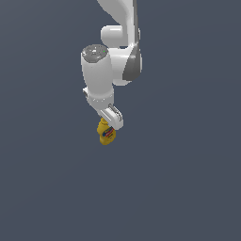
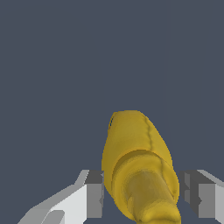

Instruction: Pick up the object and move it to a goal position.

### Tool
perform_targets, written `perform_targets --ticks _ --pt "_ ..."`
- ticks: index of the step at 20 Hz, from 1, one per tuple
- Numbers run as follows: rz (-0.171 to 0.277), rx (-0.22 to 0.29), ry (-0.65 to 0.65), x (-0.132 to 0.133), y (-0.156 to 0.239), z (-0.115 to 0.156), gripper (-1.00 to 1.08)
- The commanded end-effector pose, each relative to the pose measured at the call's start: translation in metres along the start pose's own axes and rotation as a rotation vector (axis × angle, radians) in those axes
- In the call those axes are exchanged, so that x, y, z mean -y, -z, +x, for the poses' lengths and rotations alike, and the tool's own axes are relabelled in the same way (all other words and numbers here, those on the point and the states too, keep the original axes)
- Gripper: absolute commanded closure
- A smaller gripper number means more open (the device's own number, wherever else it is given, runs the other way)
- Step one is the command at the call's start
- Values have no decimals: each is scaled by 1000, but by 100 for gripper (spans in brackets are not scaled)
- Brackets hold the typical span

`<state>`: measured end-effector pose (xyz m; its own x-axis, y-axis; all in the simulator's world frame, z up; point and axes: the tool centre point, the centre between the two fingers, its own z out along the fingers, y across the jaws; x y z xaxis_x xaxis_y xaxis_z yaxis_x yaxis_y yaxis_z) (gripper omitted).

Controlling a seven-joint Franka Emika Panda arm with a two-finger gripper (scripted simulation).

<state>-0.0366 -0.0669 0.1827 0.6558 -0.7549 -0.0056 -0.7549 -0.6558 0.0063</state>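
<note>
The object, a small yellow squeeze bottle (image 1: pixel 106 133) with a red-and-blue label, hangs under the white hand of my arm in the exterior view. My gripper (image 1: pixel 112 124) is shut on it from above, and the hand hides the bottle's upper part. In the wrist view the yellow bottle (image 2: pixel 135 153) fills the gap between the two fingers, cap end toward the camera. One grey finger pad (image 2: pixel 94 194) presses against one flank, and the other finger (image 2: pixel 192 194) sits against the opposite flank. My gripper (image 2: pixel 142 197) holds the bottle near its narrow neck.
A flat, uniform dark grey-blue ground (image 1: pixel 188 188) surrounds the arm on all sides. No goal marker, container or other object shows in either view. The white arm links (image 1: pixel 108 61) rise toward the exterior view's top.
</note>
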Motion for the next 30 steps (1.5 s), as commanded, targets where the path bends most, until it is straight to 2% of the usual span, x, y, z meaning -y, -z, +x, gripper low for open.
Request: perform_targets --ticks 1,20,30 --pt "6 -7 1 10 15 -3 108" --pt "6 -7 0 121 161 -63 108" --pt "6 -6 0 167 219 -84 108"
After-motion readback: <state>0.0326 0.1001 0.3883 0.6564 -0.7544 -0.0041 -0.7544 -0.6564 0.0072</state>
